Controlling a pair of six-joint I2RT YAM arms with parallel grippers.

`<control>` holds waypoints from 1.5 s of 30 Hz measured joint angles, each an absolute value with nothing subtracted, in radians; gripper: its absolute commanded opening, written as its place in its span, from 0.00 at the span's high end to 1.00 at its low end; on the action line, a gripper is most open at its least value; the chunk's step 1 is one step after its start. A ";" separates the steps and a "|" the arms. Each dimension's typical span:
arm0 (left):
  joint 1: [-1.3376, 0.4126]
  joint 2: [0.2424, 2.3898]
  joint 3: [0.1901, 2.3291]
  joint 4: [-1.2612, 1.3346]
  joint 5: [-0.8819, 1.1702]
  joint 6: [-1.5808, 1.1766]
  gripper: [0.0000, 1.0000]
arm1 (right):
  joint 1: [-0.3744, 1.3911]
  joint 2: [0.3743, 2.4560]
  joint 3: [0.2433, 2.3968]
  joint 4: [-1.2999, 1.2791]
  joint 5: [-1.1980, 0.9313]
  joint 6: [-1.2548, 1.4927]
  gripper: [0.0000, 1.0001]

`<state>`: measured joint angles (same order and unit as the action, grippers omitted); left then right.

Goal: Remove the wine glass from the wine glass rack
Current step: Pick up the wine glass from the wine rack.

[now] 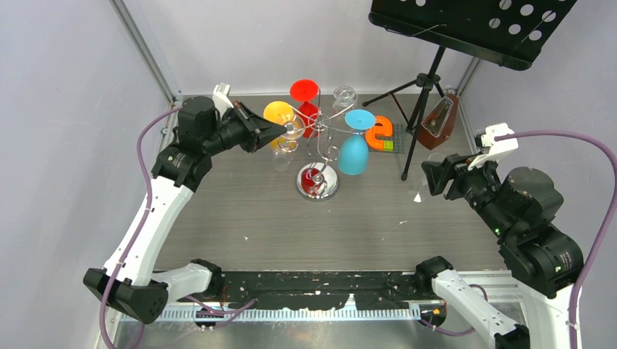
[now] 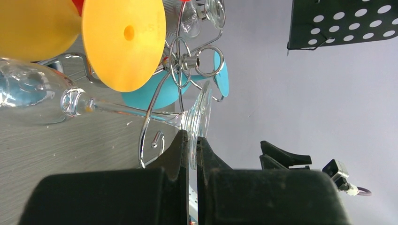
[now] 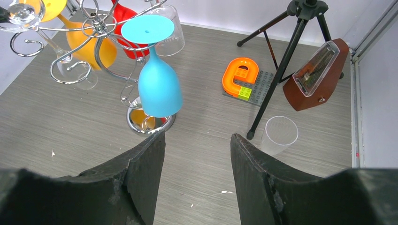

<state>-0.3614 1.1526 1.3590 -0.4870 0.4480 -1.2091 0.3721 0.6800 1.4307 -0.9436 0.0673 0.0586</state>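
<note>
A robotics lab test cell is shown. A grey table [image 1: 255, 218] is enclosed by plain pale walls [image 1: 65, 109] and an aluminium post [image 1: 147, 51]. A left arm [image 1: 142, 225] and a right arm [image 1: 531, 218], fed by purple cables [image 1: 553, 133], are bolted at its near edge. Unrelated props are laid out: a rack [image 1: 327, 187], a music stand [image 1: 473, 25], a metronome [image 1: 439, 125] and a toy letter [image 1: 380, 133].

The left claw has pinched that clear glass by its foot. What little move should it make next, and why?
Probably slide the clear glass outward along its wire arm, away from the post of the rack. The left gripper is shut on the foot, but the stem is not yet free of the wires.
</note>
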 measured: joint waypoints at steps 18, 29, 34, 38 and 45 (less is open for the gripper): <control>-0.422 1.193 1.389 -0.485 0.541 -1.193 1.00 | 0.372 0.672 1.430 -0.943 0.068 0.062 0.40; -0.433 1.186 1.389 -0.491 0.633 -1.137 1.00 | 0.372 0.677 1.456 -0.955 0.052 0.087 0.38; -0.445 1.142 1.362 -0.492 0.686 -1.091 1.00 | 0.372 0.679 1.459 -0.955 -0.002 0.105 0.37; -0.445 1.086 1.331 -0.522 0.717 -1.039 1.00 | 0.372 0.694 1.468 -0.960 -0.057 0.128 0.37; -0.460 0.987 1.301 -0.621 0.759 -0.904 1.00 | 0.372 0.756 1.483 -0.971 -0.208 0.178 0.37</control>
<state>-0.4599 0.9871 1.3014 -0.6209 0.7586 -0.9039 0.3721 0.7555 1.4826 -0.9707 -0.2085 0.1776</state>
